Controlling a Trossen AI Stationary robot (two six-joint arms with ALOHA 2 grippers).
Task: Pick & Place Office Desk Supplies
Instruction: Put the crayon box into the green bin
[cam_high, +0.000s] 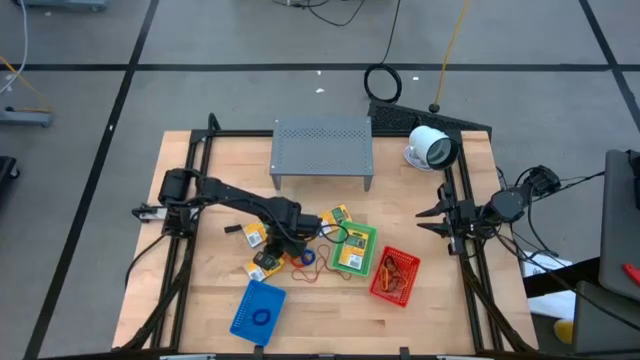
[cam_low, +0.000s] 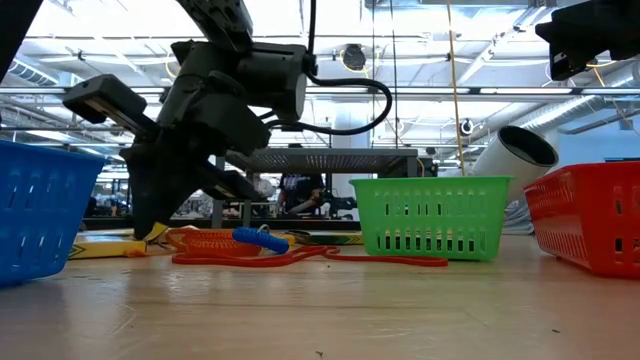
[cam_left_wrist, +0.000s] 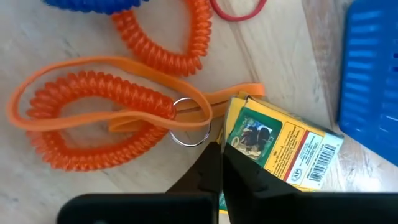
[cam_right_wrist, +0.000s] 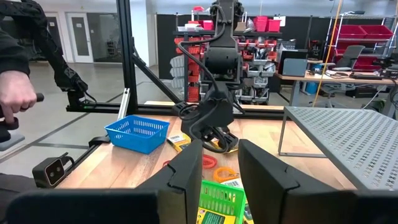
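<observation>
My left gripper (cam_high: 272, 254) reaches down among the supplies in the middle of the table and is shut at the edge of a flat yellow packet with a green label (cam_left_wrist: 273, 140), which shows in the low view as the packet (cam_low: 100, 247). Beside it lie an orange coil with a metal ring (cam_left_wrist: 93, 124), a tan rubber band (cam_left_wrist: 106, 65), a red band (cam_low: 300, 258) and a blue coil (cam_low: 260, 238). Other yellow packets (cam_high: 254, 235) (cam_high: 338, 215) lie flat nearby. My right gripper (cam_right_wrist: 217, 168) waits open at the table's right edge, holding nothing. My left gripper has its two fingers closed on the yellow packet's edge (cam_left_wrist: 227, 140), at the side nearest the metal ring; a yellow strip shows between the fingers. The fingers come steeply from above. The packet lies flat on the table, partly hidden under one finger (cam_left_wrist: 249, 180).
A blue basket (cam_high: 258, 310) sits near the front edge, close to the packet. A green basket (cam_high: 355, 250) and a red basket (cam_high: 395, 275) stand to the right. A grey perforated shelf (cam_high: 322, 150) and a white round device (cam_high: 430, 148) stand at the back.
</observation>
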